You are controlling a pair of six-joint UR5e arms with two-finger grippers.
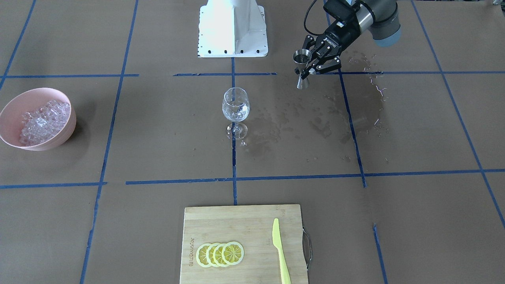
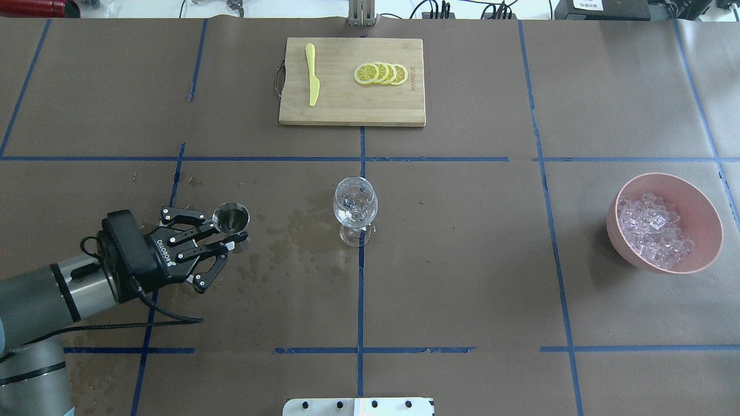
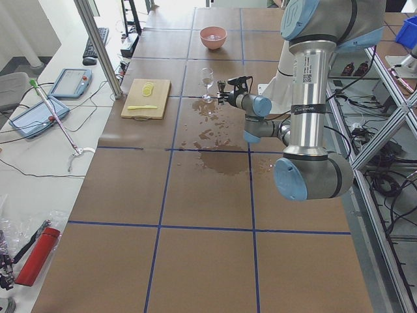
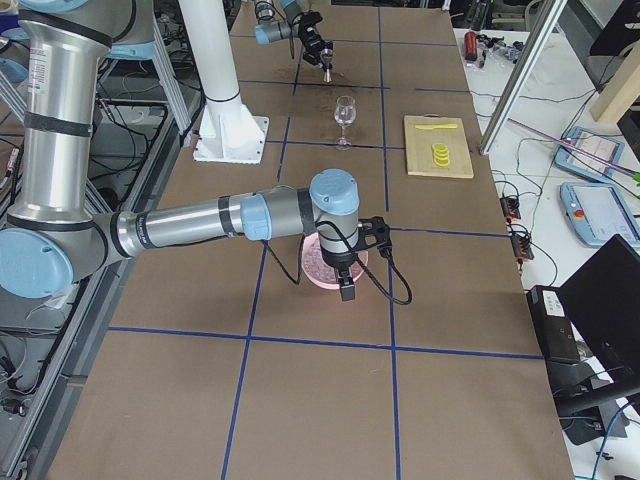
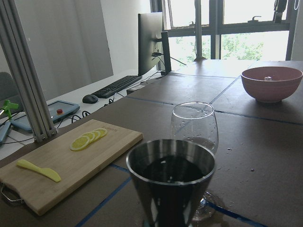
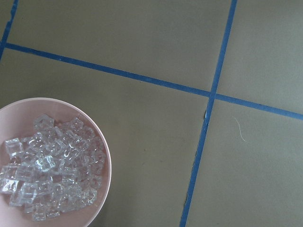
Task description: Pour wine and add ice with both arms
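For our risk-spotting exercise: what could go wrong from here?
1. The left gripper holds the jigger beside the tall, stemmed wine glass; a careless swing could tip it.
2. Wet patches around the glass suggest spilling; another pour may miss too.
3. Ice dropped in from high up could splash the wine out.

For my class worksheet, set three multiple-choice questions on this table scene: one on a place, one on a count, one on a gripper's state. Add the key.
1. The yellow knife lies: A on the wooden cutting board; B on bare brown paper; C on the floor.
2. The lemon slices number: A two; B four; C six.
3. The left gripper is: A open and empty; B shut on the steel jigger; C shut on a lemon slice.
Key: 1 A, it rests on the board beside the slices. 2 B, four overlap in a row. 3 B, its fingers clamp the upright jigger.
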